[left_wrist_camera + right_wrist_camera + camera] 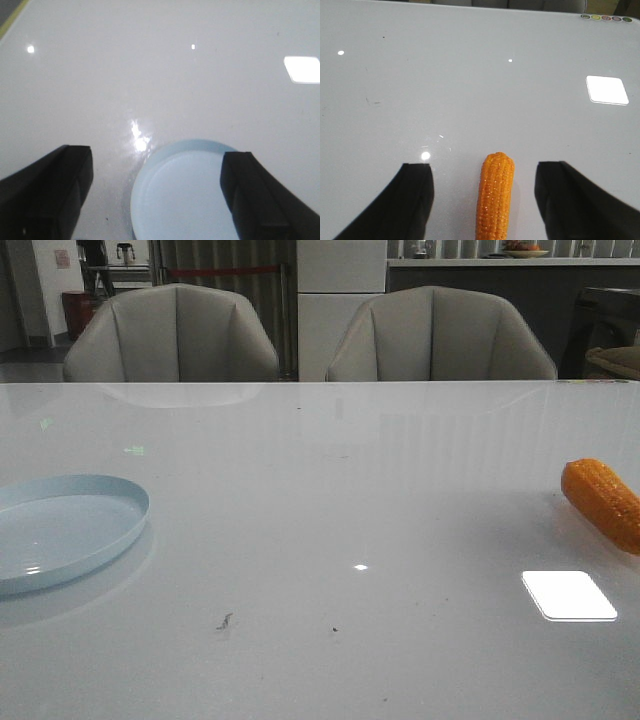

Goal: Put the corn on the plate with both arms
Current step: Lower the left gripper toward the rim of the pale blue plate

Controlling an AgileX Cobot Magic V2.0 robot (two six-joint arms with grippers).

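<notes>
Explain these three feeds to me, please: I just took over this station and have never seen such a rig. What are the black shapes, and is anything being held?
It is a robot with two arms. The wide picture looks forward over the white table; neither arm shows in it. The pale-blue plate lies at the left and the orange corn at the far right, well apart.

The other two pictures come from cameras on the wrists. The black shapes are the fingers of each arm's grasping part. The left end effector is open above the plate. The right end effector is open with the corn lying on the table well below its fingers, which do not touch it. Nothing is held yet, and the plate is empty.
</notes>
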